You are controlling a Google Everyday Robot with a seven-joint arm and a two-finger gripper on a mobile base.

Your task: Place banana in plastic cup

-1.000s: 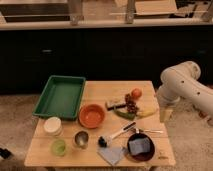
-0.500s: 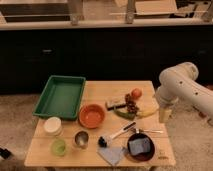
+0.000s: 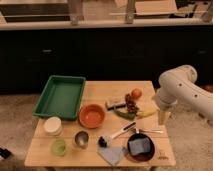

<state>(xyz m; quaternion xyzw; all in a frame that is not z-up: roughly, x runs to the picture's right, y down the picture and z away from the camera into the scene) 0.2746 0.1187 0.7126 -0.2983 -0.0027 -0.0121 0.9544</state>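
Note:
The banana (image 3: 148, 113), small, curved and yellow, lies on the right side of the wooden table (image 3: 100, 90) next to a dark bunch of grapes (image 3: 131, 105). The plastic cup (image 3: 59, 146), translucent light green, stands upright near the table's front left corner, beside the shiny metal cup (image 3: 81, 139). My gripper (image 3: 162, 118) hangs pointing down from the white arm (image 3: 175, 85) at the table's right edge, just right of the banana and well above table height. It holds nothing that I can see.
A green tray (image 3: 61, 95) lies at the back left, with an orange bowl (image 3: 92, 115) and a white container (image 3: 52, 125) nearby. A round orange-red fruit (image 3: 136, 93), a brush (image 3: 117, 134), a grey cloth (image 3: 112, 155) and a dark plate with a sponge (image 3: 139, 147) fill the right half.
The arm and gripper have barely moved. Nothing on the table has moved.

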